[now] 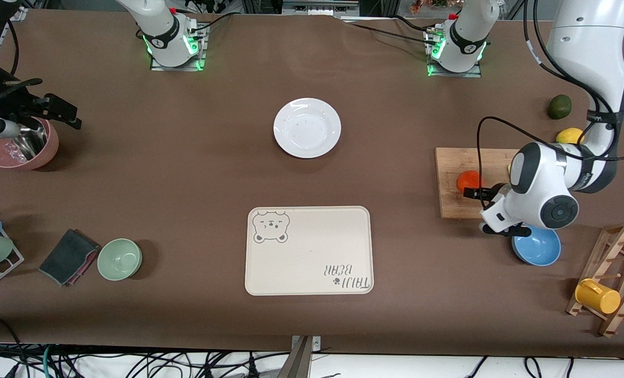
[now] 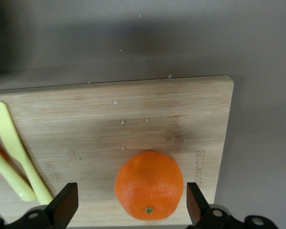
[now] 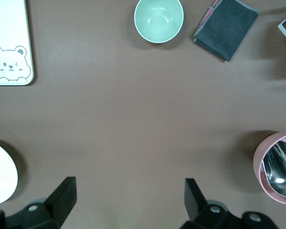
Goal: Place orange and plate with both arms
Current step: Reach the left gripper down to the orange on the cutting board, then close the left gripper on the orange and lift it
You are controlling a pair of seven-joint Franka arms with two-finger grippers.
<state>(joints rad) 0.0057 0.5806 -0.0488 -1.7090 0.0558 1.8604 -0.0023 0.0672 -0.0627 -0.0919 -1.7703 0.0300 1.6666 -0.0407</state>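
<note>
- Orange [image 2: 149, 185] is seen resting on the wooden cutting board [image 2: 133, 124], toward the left arm's end of the table, ahead of and below the spread fingers of the left gripper [image 2: 132, 202], untouched on either side.
- Lowering is judged to be needed there before closing.
- Plate [image 1: 307, 127] is set on the table between the two bases, farther from the front camera than the bear tray [image 1: 308, 250].
- Right gripper [image 3: 128, 200] is held unclenched and empty, waiting beside the pink bowl [image 1: 20, 144].
</note>
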